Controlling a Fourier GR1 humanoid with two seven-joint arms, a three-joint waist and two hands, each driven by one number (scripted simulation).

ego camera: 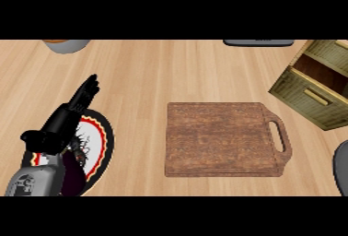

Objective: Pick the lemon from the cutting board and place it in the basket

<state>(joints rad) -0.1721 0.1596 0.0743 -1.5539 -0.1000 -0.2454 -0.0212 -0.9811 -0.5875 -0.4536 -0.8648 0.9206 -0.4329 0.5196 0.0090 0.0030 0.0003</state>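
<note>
Robot hand on the left [75, 108]: lies open with straight fingers and holds nothing. Rests over a round plate [105, 138] with a red and black rim, out of the way at the side of the table [170, 69]. No other robot hand to see. No lemon anywhere, not on the brown cutting board [217, 138] in the middle, nor in the part of the woven basket [316, 87] showing at the far right. Cannot tell where it is. Looks close to done, maybe.

A light wooden counter [156, 73] fills the view, grain running top to bottom. At twelve o'clock a dark grey object [258, 42] is cut by the edge; at eleven, a grey vessel [66, 45].
</note>
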